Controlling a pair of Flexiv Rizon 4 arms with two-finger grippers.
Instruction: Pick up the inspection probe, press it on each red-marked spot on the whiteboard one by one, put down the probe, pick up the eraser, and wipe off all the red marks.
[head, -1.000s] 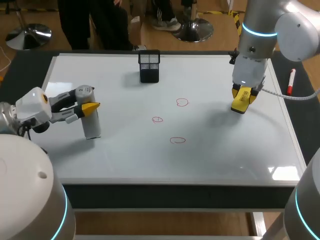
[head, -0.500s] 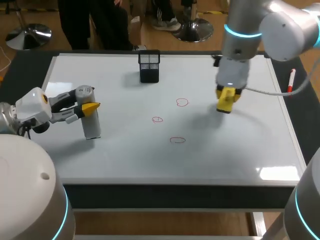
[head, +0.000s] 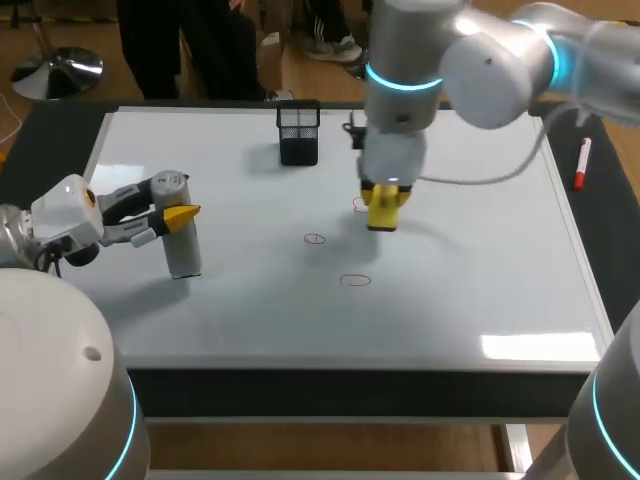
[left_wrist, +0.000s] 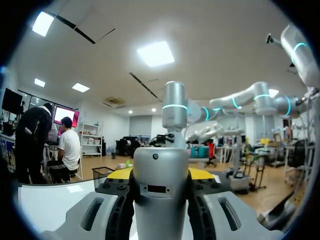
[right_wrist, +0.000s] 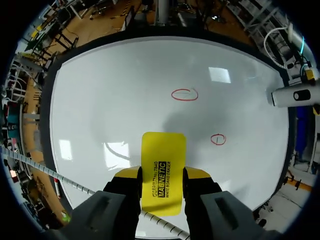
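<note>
Head view: your right fingers (head: 385, 195) clamp the eraser (head: 383, 216) beside the whiteboard's (head: 470, 290) far red mark (head: 359, 204); your left fingers (head: 180, 213) grip the upright probe (head: 183, 250), well left of it.

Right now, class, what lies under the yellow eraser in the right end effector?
The whiteboard lies under the eraser. One red mark peeks out at its edge in the head view, the rest covered. It does not touch the board.
</note>
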